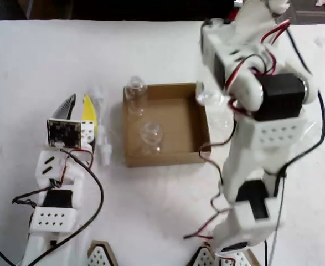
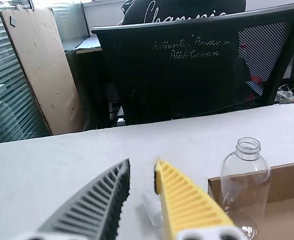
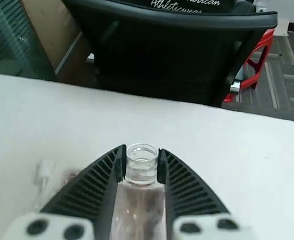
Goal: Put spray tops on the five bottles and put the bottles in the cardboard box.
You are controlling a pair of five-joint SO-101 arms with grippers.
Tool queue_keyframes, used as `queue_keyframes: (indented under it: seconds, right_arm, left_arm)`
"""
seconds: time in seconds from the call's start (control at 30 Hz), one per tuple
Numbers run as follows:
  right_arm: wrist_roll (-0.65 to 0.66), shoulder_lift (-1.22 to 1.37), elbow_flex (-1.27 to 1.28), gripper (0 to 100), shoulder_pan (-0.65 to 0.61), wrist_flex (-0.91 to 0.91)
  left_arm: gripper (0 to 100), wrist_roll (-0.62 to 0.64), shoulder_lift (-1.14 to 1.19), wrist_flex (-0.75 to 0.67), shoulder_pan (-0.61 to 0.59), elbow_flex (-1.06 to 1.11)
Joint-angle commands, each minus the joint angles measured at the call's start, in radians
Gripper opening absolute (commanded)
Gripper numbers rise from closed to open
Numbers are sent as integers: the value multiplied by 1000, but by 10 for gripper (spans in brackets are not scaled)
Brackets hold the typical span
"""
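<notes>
Wrist-camera coverage shows my right gripper clenched on the neck of a clear plastic bottle; the high view places that grip beside the cardboard box corner. My left gripper sits low over the table, ribbed grey and yellow fingers parted and holding nothing. A translucent spray top lies just off their tips, and an uncapped bottle stands beyond the yellow finger.

bench plain white | cardboard box brown | left claw one finger grey, one yellow, both ribbed | right claw black, ribbed | held bottle clear | corner bottle clear | spray top whitish, see-through | arm shells white, dotted with holes | motors black | wires red and black
</notes>
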Motion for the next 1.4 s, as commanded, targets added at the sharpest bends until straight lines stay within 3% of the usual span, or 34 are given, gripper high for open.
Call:
queue_keyframes:
  seconds: [0.0, 0.27, 0.47, 0.73, 0.83, 1.0, 1.37]
  right_arm:
    - [-15, -189, 272, 16, -56, -1]
    - [-166, -278, 614, 19, -145, -145]
    - [-132, -286, 861, 17, -173, -351]
    - [-123, -286, 1129, 16, -93, -750]
    - [-52, -286, 1198, 16, -77, -860]
    - [-6, -286, 1350, 16, -114, -1018]
    - [-6, -288, 1689, 16, -133, -1564]
  left_arm:
    - [80, -9, 2, -32, 7, -15]
    - [80, -9, 2, -32, 7, -15]
    - [80, -9, 2, -32, 7, -14]
    - [80, -9, 2, -32, 8, -14]
    - [80, -9, 2, -32, 8, -14]
    - [80, -9, 2, -32, 8, -14]
    - [80, -9, 2, -32, 8, -14]
